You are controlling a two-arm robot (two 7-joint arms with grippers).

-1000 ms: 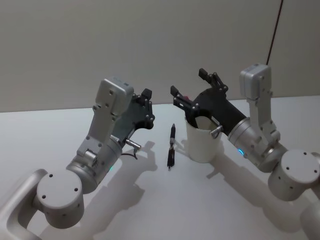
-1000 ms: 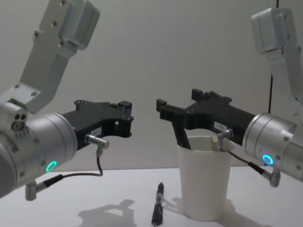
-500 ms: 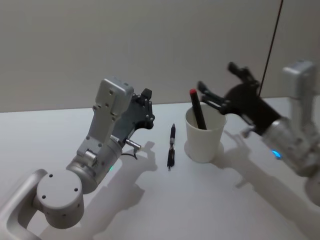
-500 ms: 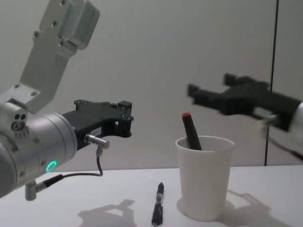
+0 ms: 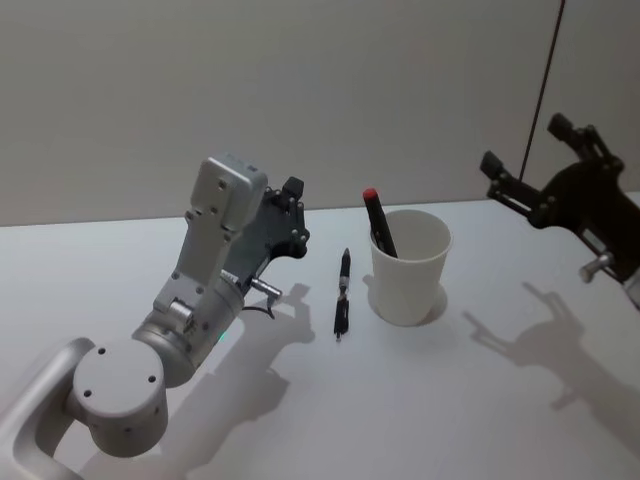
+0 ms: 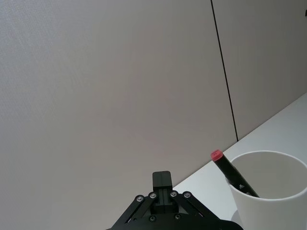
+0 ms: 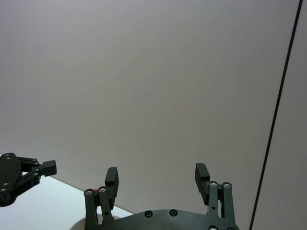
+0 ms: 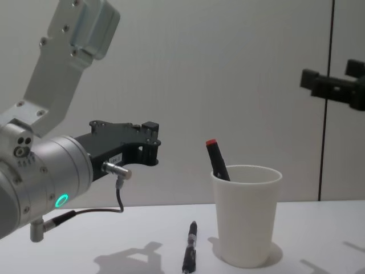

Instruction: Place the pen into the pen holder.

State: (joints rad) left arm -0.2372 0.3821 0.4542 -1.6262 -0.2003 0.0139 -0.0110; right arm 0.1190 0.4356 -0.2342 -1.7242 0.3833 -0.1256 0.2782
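The pen holder, a white paper cup (image 5: 408, 270) (image 8: 246, 220) (image 6: 273, 196), stands upright on the table. A black pen with a red cap (image 5: 379, 224) (image 8: 217, 160) (image 6: 231, 173) leans inside it, cap end up above the rim. A second, all-black pen (image 5: 342, 293) (image 8: 190, 248) lies flat on the table just left of the cup. My right gripper (image 5: 524, 143) (image 8: 331, 73) (image 7: 156, 175) hangs open and empty, raised well to the right of the cup. My left gripper (image 5: 292, 205) (image 8: 150, 144) (image 6: 162, 181) is shut and empty, held above the table left of the lying pen.
The tabletop (image 5: 330, 400) is plain white, backed by a bare grey wall with a dark vertical seam (image 5: 545, 70). In the right wrist view the left gripper (image 7: 43, 167) shows far off.
My right gripper has drawn back from over the cup, up and to the right, with its fingers open. The red-capped pen stays leaning in the cup. The left arm has not moved.
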